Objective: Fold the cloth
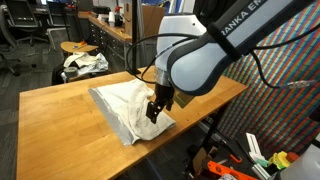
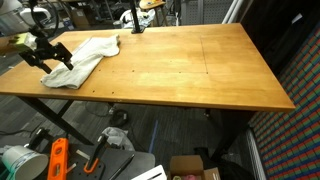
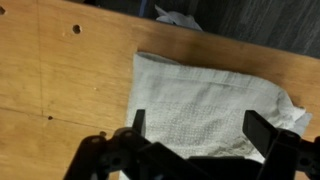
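Note:
The off-white cloth (image 1: 130, 105) lies rumpled and folded over on the wooden table (image 1: 60, 115), near one end. In an exterior view the cloth (image 2: 85, 58) sits at the table's left end. My gripper (image 1: 154, 110) hovers just over the cloth's edge, jaws spread. The wrist view shows the cloth (image 3: 205, 105) lying flat below, with my gripper (image 3: 195, 130) open above it and its fingers (image 3: 138, 122) wide apart, nothing between them.
A white-and-dark fabric bundle (image 1: 84, 63) rests in front of a round stool beyond the table. Orange tools (image 2: 58, 158) and boxes lie beside the table (image 2: 200, 70). Desks and chairs stand behind.

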